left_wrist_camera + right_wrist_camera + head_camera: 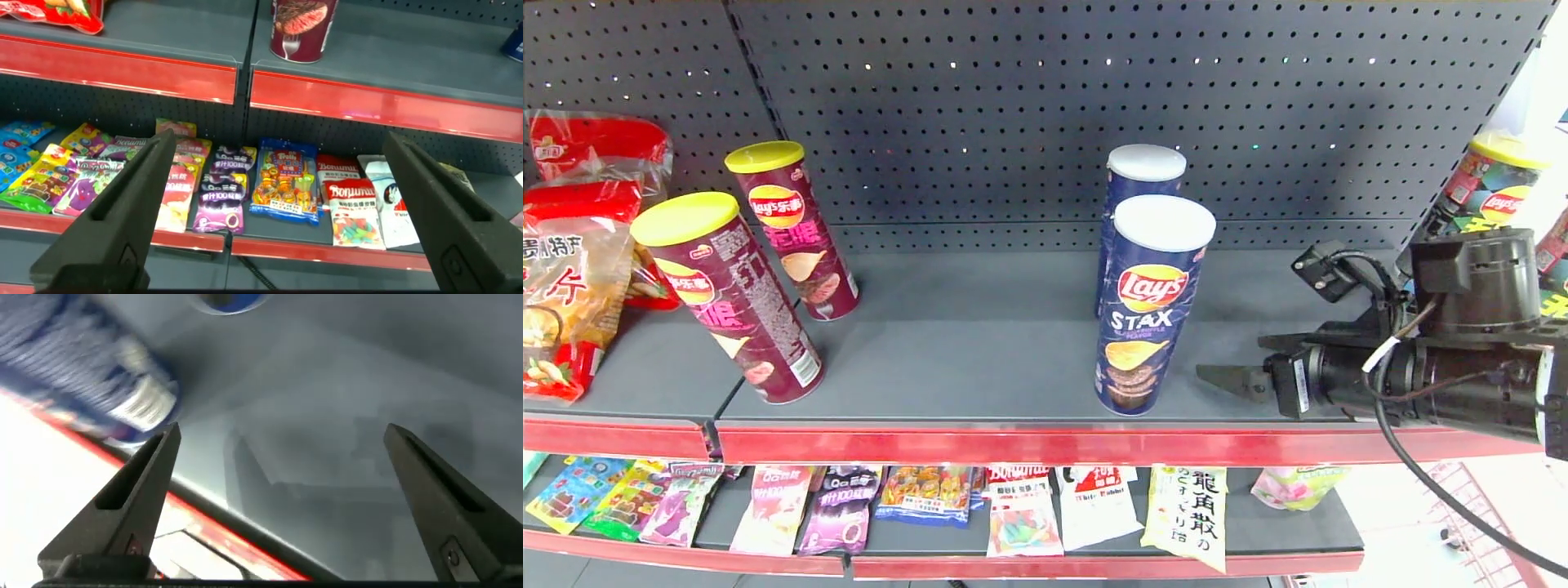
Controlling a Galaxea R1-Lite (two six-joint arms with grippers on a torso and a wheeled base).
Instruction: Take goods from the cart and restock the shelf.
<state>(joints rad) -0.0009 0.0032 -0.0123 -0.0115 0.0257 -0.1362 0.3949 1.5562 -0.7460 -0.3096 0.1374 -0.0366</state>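
While lying flat above the top shelf (980,343), points the right gripper (1235,359) sideways at the front blue can (1152,310), near it, not touching. Spread wide open, holding nothing. Same for the left gripper (279,139), wide and empty, facing snack bags (286,180) on the lower shelf (343,251). Half hidden behind the arm (1421,384): two more cans (1499,184) at the far right. Cut off at the edge: red bags (572,245). On top: two blue cans (1139,175), two dark red cans (731,298) with yellow lids.

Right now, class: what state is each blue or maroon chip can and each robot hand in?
Front blue can: upright, lid on.
Rear blue can: upright, lid on.
Front maroon can: upright, lid on.
Rear maroon can: upright, lid on.
Right hand: open, empty.
Left hand: open, empty.
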